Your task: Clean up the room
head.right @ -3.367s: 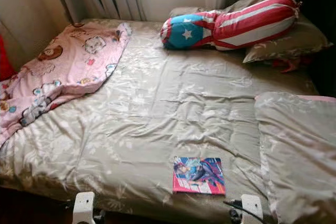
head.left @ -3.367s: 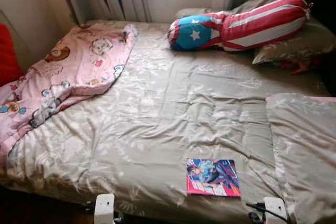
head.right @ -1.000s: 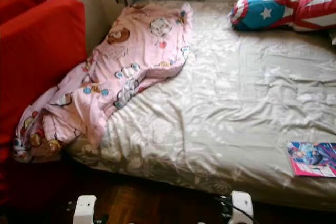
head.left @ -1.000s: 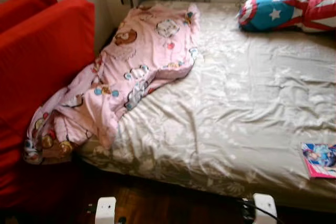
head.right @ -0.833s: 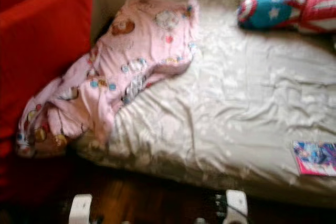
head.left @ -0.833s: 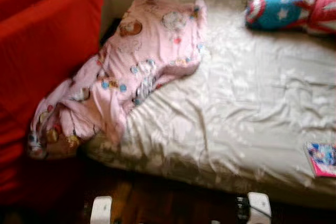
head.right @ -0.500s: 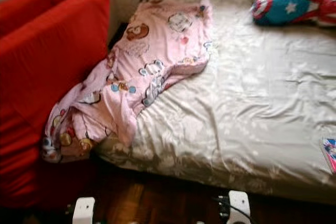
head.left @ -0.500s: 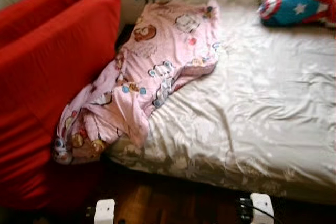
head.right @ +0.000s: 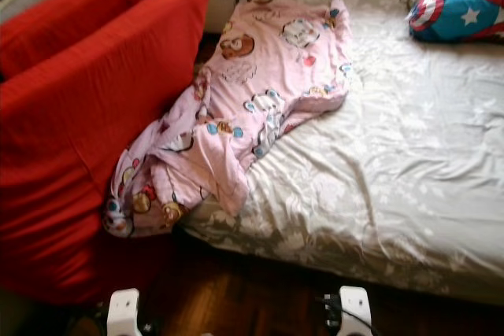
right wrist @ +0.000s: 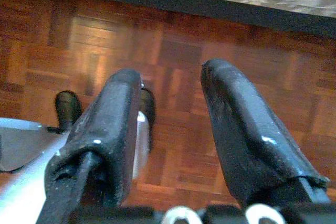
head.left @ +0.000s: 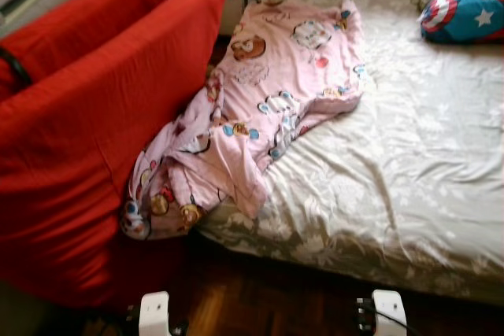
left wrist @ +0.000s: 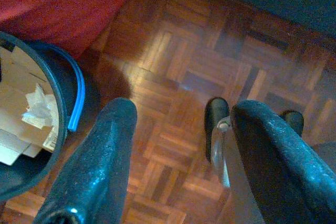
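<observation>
Bed [head.left: 409,186]: beige floral cover, mostly smooth, running from the window wall toward the near edge.

Pink blanket [head.left: 268,100]: cartoon print, spread over the bed's left side, its lower end bunched and spilling off the corner into the gap against the red sofa [head.left: 94,131]. This looks the item most out of place.

Star pillow [head.left: 465,13]: blue, red and white, at the head of the bed, well apart from the blanket.

Parquet floor [left wrist: 178,77]: dark wood, running under the bed's near edge.

Bin [left wrist: 31,114]: dark, blue-rimmed, holding crumpled paper and cardboard, on the floor beside the sofa's base, seen in the left wrist view.

Left gripper [left wrist: 181,150]: hanging low over the floor, fingers spread apart, holding nothing.

Right gripper [right wrist: 173,124]: likewise low, pointing at the floor just short of the bed's edge, fingers released and empty.

Step in hand, by my judgement: approach and survey; nothing is grasped, and the robot faces the blanket's fallen corner.

Next move, as a guess: keep turning left, toward the red sofa and the bin, leaving the blanket as it lies. The cloth is loose and wedged by the sofa.
</observation>
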Controlling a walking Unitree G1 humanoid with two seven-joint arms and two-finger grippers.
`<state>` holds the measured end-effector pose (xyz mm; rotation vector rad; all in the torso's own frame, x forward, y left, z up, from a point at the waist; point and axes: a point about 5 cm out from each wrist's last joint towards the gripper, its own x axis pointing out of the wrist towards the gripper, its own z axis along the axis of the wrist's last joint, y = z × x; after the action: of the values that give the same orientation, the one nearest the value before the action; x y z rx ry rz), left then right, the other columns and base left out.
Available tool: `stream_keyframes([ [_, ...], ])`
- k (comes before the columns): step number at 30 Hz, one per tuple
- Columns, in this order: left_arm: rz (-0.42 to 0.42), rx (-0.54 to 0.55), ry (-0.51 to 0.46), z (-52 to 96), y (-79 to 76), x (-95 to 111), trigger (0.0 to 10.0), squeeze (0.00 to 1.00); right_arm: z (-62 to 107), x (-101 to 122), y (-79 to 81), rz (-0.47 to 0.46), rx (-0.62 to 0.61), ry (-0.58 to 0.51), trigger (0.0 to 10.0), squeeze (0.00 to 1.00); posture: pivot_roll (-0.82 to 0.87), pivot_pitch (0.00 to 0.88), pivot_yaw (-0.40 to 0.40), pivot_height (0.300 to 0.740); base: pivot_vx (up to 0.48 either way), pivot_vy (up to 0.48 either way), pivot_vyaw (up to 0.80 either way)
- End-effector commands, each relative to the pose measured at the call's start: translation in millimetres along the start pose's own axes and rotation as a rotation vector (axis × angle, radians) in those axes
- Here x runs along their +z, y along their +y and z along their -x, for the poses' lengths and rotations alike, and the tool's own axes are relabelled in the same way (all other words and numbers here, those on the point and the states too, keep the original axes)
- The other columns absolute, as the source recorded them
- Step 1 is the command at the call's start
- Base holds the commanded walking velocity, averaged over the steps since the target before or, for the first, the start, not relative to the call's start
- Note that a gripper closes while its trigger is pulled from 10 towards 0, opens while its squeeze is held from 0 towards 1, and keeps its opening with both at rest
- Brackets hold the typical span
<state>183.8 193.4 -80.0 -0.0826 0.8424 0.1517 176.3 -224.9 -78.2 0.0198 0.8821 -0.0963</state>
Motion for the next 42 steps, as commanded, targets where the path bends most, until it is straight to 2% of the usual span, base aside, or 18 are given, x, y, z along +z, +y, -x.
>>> stream_keyframes([
  [1, 0.024, 0.009, 0.032, 2.8, 3.5, -10.3, 10.0, 0.0, 1.4, -2.4, -6.8, -0.003, -0.009, 0.015, 10.0, 0.0, -0.12, 0.145, 0.048, 0.74, 0.0, 0.0, 0.8],
  [15, 0.037, 0.003, 0.04, 3.0, 2.7, -11.9, 10.0, 0.0, 2.2, -1.1, -13.6, -0.007, -0.016, 0.017, 10.0, 0.0, -0.13, 0.143, 0.043, 0.74, 0.0, 0.0, 0.8],
  [23, 0.044, 0.01, 0.031, 2.3, 3.0, -9.2, 10.0, 0.0, -0.7, 4.9, -4.9, -0.01, -0.002, -0.002, 10.0, 0.0, -0.12, 0.156, 0.038, 0.74, 0.0, 0.0, 0.64],
  [34, 0.029, 0.008, 0.03, 2.0, 3.9, -8.2, 10.0, 0.0, -1.5, 2.6, 8.5, -0.052, 0.01, -0.022, 10.0, 0.0, -0.12, 0.157, 0.039, 0.74, 0.067, 0.0, 0.0],
  [42, 0.031, 0.011, 0.026, 1.7, 3.5, -7.1, 10.0, 0.0, -1.2, 2.7, 6.2, -0.06, 0.007, -0.025, 10.0, 0.0, -0.13, 0.152, 0.034, 0.74, 0.282, 0.0, 0.0],
])
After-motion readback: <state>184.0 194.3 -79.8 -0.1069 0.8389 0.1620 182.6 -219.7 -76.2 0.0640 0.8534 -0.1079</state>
